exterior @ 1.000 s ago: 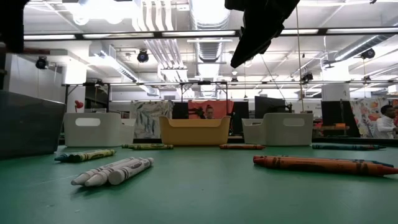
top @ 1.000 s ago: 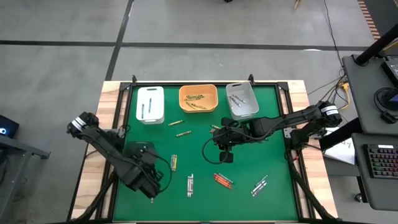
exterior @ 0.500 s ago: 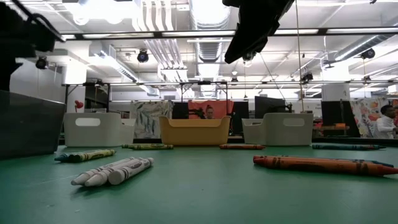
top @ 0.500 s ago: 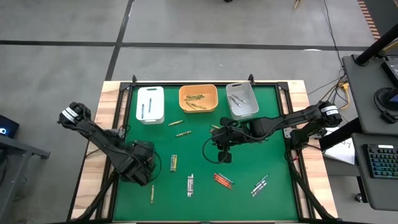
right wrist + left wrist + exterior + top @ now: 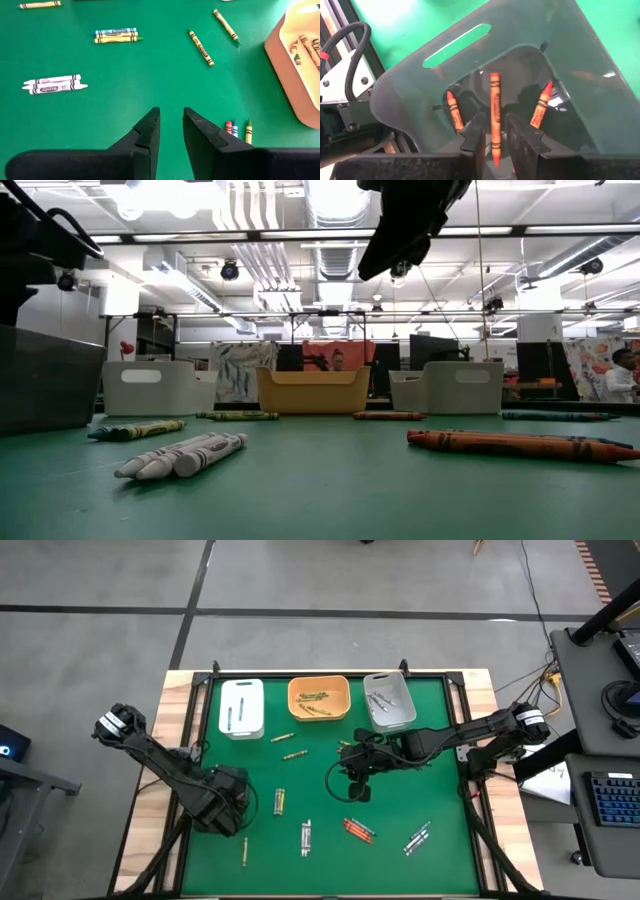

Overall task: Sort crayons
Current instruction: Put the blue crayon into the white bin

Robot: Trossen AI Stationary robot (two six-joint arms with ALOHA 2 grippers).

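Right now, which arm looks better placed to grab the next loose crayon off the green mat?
The right. Its gripper hovers open and empty above the mat, with loose crayons just ahead. The left gripper is busy over the grey tray, a red-orange crayon lying below its fingers.

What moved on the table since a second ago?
The left gripper pulled a little toward the far trays; it hangs over a grey tray, an orange crayon lying below its tip. The right gripper barely shifted. The loose crayons and three far trays stayed put.
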